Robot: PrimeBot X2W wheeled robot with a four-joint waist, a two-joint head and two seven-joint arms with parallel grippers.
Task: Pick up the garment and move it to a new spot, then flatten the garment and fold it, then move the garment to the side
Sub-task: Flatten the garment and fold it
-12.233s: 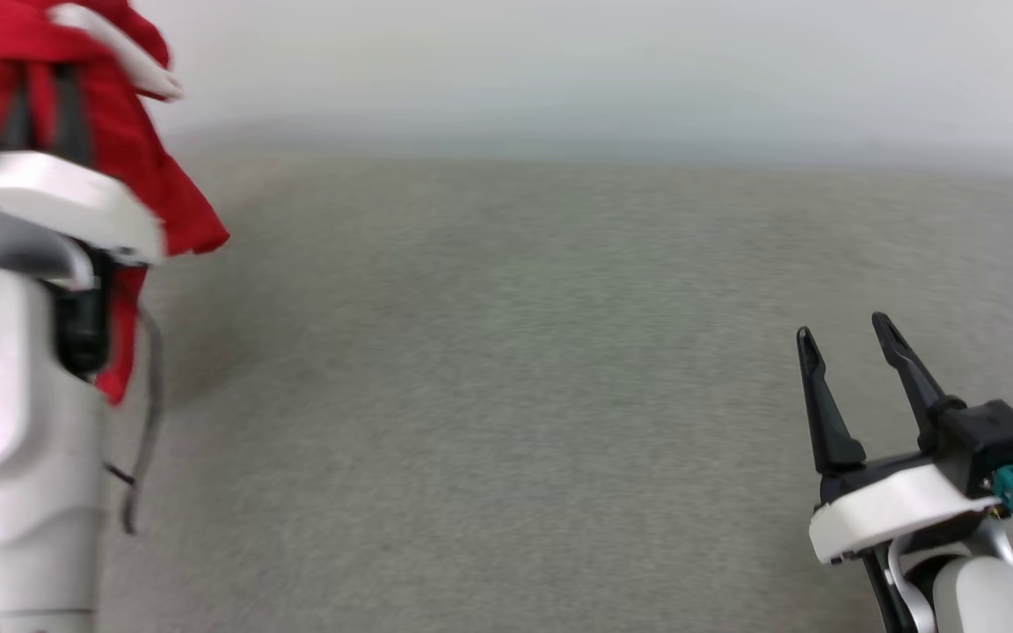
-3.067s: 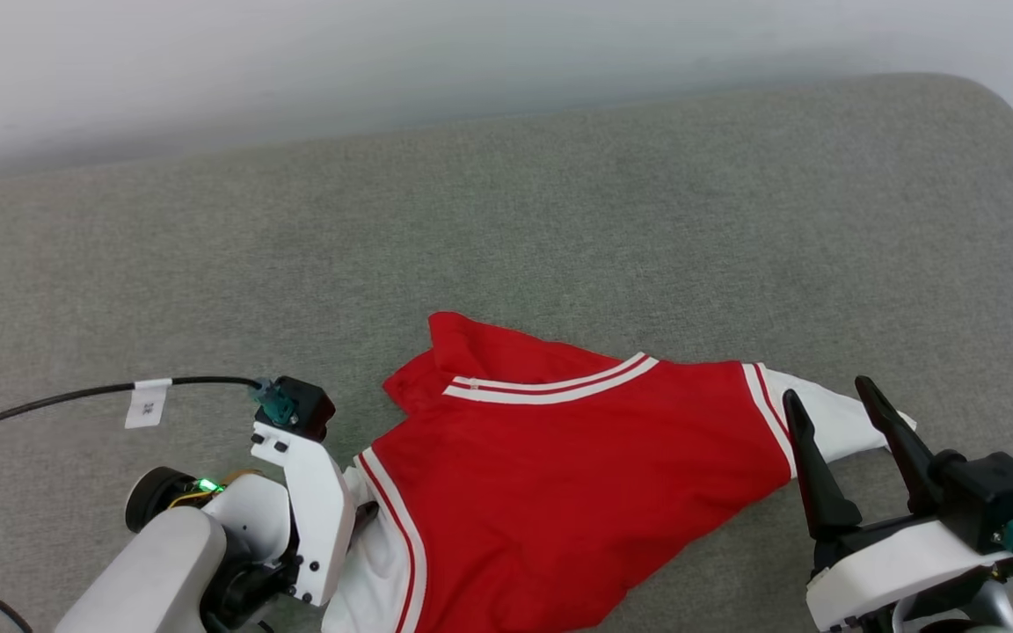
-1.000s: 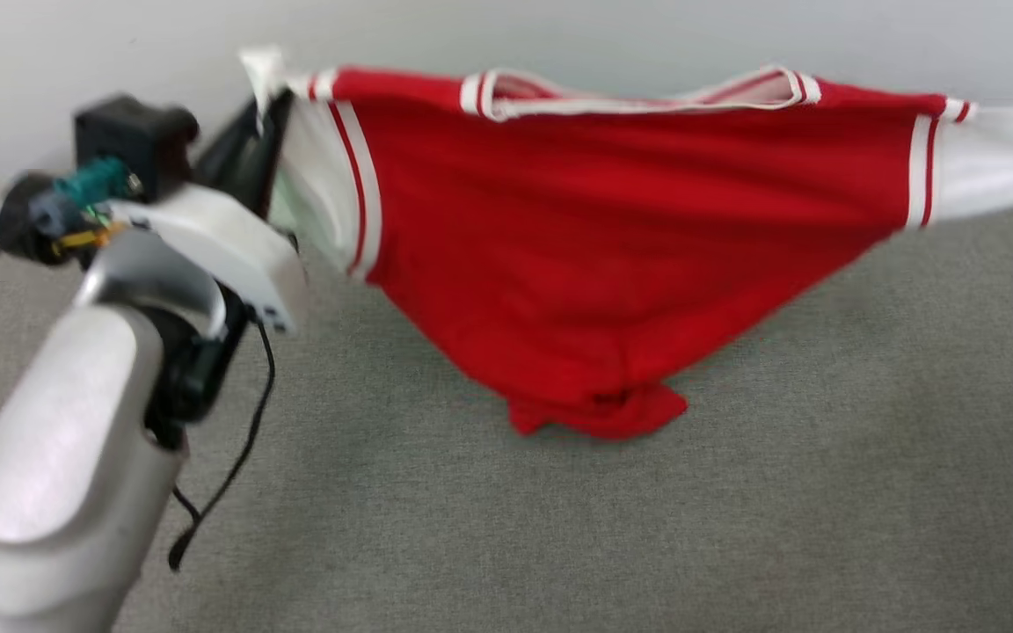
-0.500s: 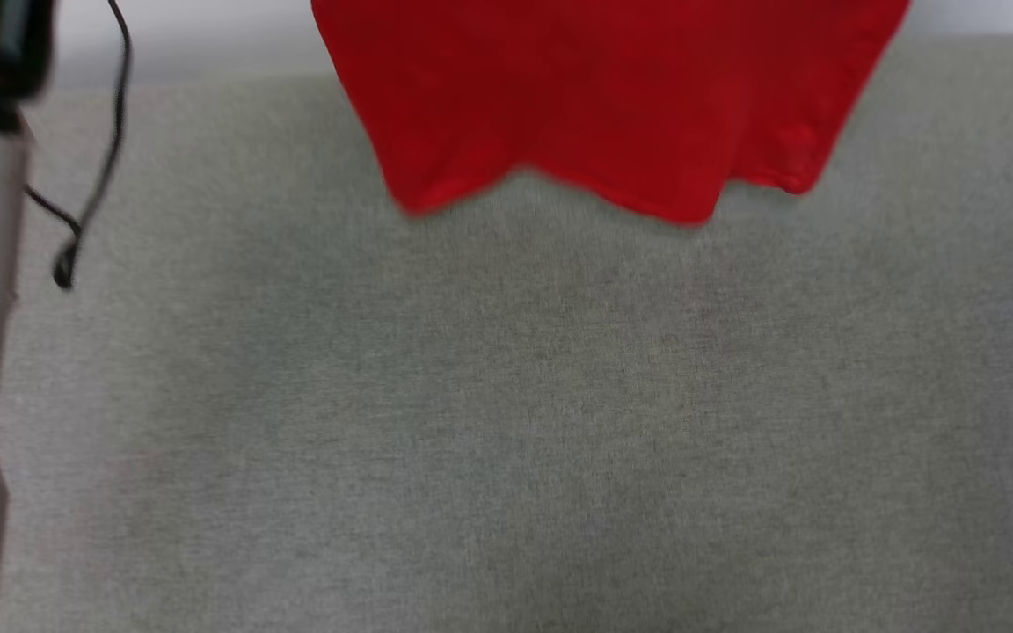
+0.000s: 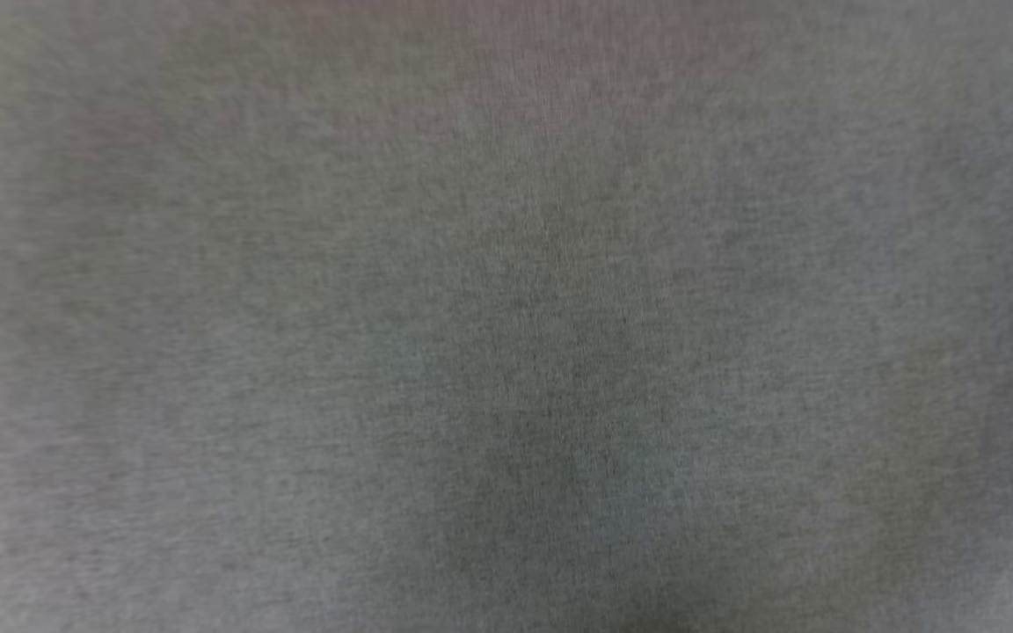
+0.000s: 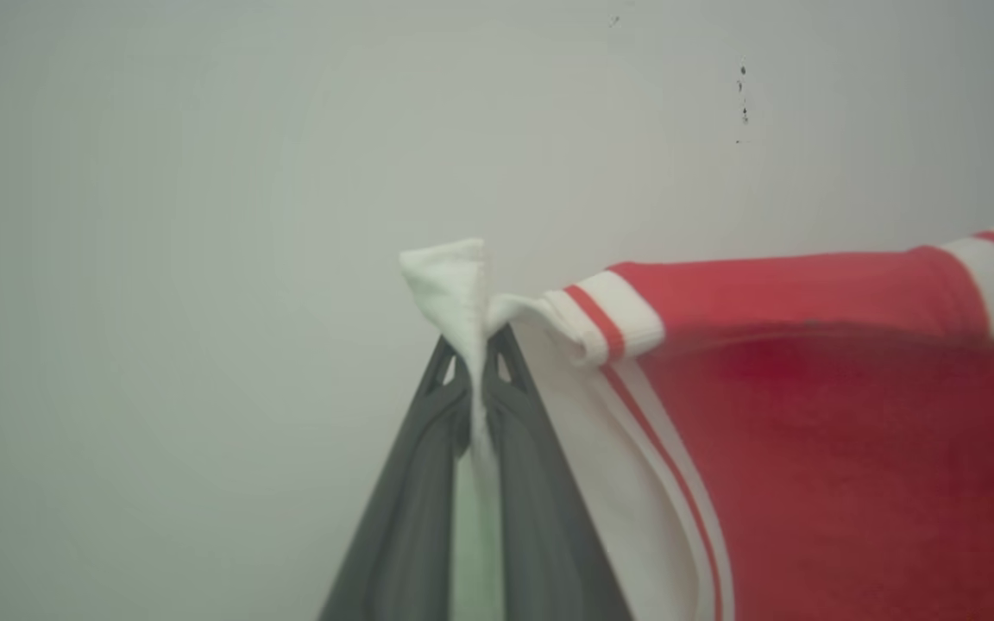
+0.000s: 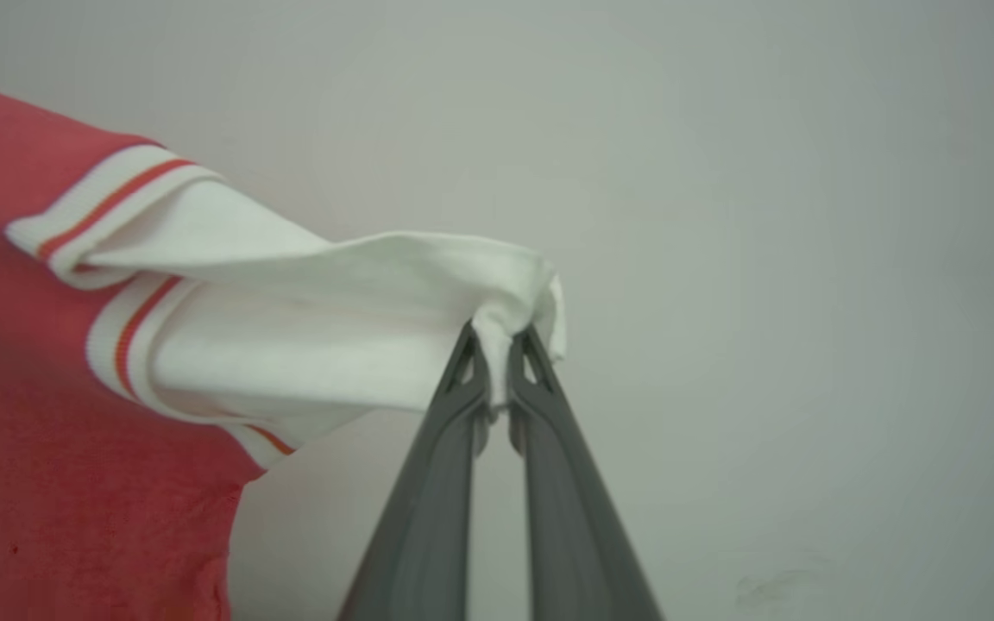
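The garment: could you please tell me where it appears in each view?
Head view: blurred grey surface.
Left wrist view: garment at right, its white end pinched in left gripper.
Right wrist view: garment at left, pinched in right gripper.
Shared landmark: pale wall behind.

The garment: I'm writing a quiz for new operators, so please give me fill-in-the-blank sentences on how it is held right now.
1. The left gripper is shut on a part of the garment that is coloured ____.
2. The right gripper is shut on one ____ of the garment.
3. The garment's body is coloured ____.
4. In the head view, the fabric surface is coloured ____.
Missing words: white; sleeve; red; grey.
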